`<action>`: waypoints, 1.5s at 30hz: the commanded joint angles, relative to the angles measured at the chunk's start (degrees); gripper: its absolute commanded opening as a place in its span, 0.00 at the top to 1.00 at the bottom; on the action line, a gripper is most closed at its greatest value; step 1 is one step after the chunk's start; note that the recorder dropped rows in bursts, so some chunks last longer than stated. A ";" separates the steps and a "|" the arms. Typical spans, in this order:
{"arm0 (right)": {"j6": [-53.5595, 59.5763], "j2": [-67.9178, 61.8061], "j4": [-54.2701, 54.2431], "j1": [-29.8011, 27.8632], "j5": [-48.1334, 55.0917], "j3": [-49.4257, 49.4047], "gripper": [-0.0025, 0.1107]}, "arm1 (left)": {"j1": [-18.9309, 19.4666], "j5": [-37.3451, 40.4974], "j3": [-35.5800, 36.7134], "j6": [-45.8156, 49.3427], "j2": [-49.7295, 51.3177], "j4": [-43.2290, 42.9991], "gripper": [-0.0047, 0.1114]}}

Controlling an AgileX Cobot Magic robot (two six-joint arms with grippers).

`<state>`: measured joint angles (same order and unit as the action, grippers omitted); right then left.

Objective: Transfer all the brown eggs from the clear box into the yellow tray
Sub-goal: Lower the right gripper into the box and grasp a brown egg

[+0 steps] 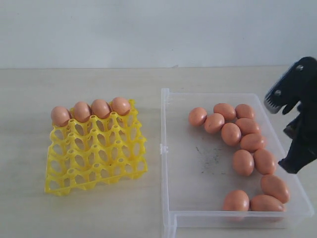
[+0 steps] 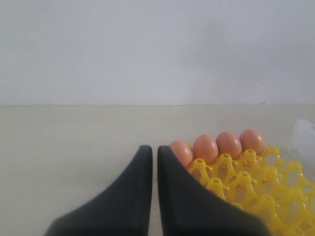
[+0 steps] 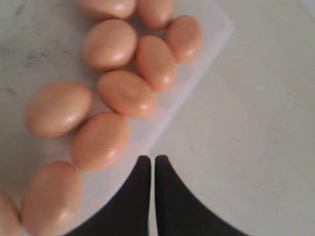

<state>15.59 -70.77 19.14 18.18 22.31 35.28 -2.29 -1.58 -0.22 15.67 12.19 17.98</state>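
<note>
Sixteen eggs show in the exterior view, in two groups. Four eggs [image 1: 100, 108] sit side by side in the tray [image 1: 94, 171], one to a cup, in the row along its top edge as that view sees it; the other cups show bare yellow. The tray lies on the surface [image 1: 99, 218], left of the box [image 1: 171, 163] and a little apart from it.

Twelve eggs [image 1: 231, 134] lie loose on the box floor, most in its right half. Nine form a touching chain, curving from the top of the box down its right side. Three more lie along the near wall, two of them touching each other. The left half of the floor shows only dark scuffs [image 1: 210, 158] and the chain's top end.

There are two hands. The right hand [image 3: 149, 164] has its two black fingers [image 3: 170, 196] pressed together with only a thin slit between them, pinching nothing. It hangs over the edge of the box where the clear floor meets the surface, with ten eggs beside it, some cut off by the frame. In the exterior view the right arm [image 1: 299, 114] stands at the right wall of the box.

The left hand [image 2: 150, 152] is likewise pressed together and empty. It is high above the surface, and in its own view its fingers show just beside the endmost of the four eggs.
</note>
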 commanded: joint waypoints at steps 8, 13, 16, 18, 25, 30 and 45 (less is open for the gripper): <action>49.46 -0.21 -56.80 11.61 23.97 8.09 0.98 | -0.29 -0.48 0.22 0.30 0.18 0.30 0.93; 52.51 -0.59 -60.02 11.61 30.01 9.40 0.98 | -0.29 -0.48 0.22 0.30 0.18 0.30 0.93; 52.65 -0.23 -54.59 11.61 16.47 9.40 0.98 | -0.29 -0.48 0.22 0.30 0.18 0.30 0.93; 52.75 -0.24 -52.70 11.61 1.54 9.40 0.98 | -0.29 -0.48 0.22 0.30 0.18 0.30 0.93; 52.25 -0.24 -57.02 11.61 -42.21 9.40 0.98 | -0.29 -0.48 0.22 0.30 0.18 0.30 0.93; 53.11 -1.21 -67.47 10.15 -33.01 11.32 0.98 | -0.29 -0.48 0.22 0.30 0.18 0.30 0.93; -27.89 -23.98 -1.16 3.52 23.60 25.27 0.94 | -0.29 -0.48 0.22 0.30 0.18 0.30 0.93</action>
<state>3.72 -92.22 10.13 21.85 42.76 58.41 -2.29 -1.58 -0.22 15.67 12.19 17.98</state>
